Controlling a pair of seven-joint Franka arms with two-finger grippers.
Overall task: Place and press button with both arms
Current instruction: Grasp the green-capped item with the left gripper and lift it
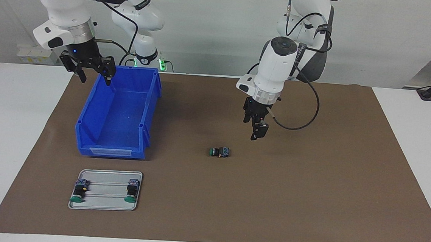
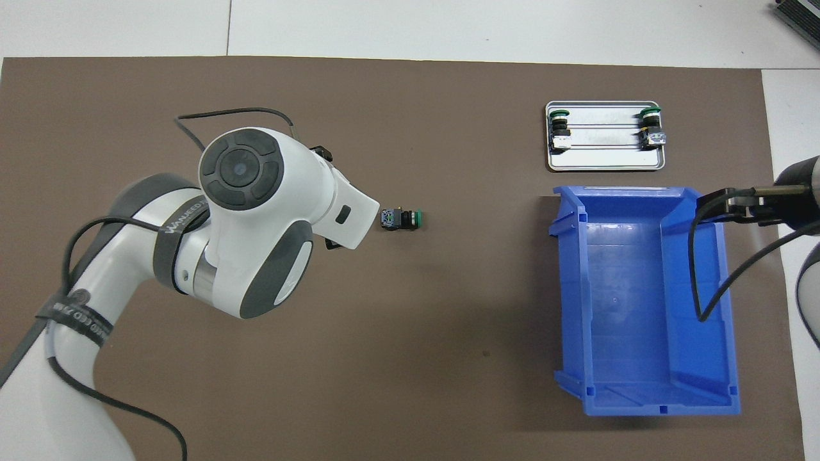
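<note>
1. Above the brown mat [image 1: 309, 188], near the middle of the table, the left gripper [image 1: 257, 133] is hanging in the air, close to the button [image 1: 219, 152] but apart from it. It is touching nothing and carrying nothing; its fingers are standing parted.
2. At the right arm's end of the table, the right gripper [image 1: 96, 77] is hovering over the rim of the blue bin [image 1: 116, 150] at the bin's end farther from the robots. Its fingers are standing spread apart and are gripping nothing.
3. The blue bin is sitting on the mat with nothing lying inside it.
4. The metal tray [image 1: 105, 204] is lying just beside the bin, farther from the robots. It is carrying two other buttons [image 1: 79, 192], one at each end of the tray, both with their green caps pointing away from the robots.
5. The button is lying on its side on the bare mat, between the bin and the left gripper. Its long axis is running across the table, its green cap pointing toward the right arm's end and its blue-grey block toward the left arm's end.
</note>
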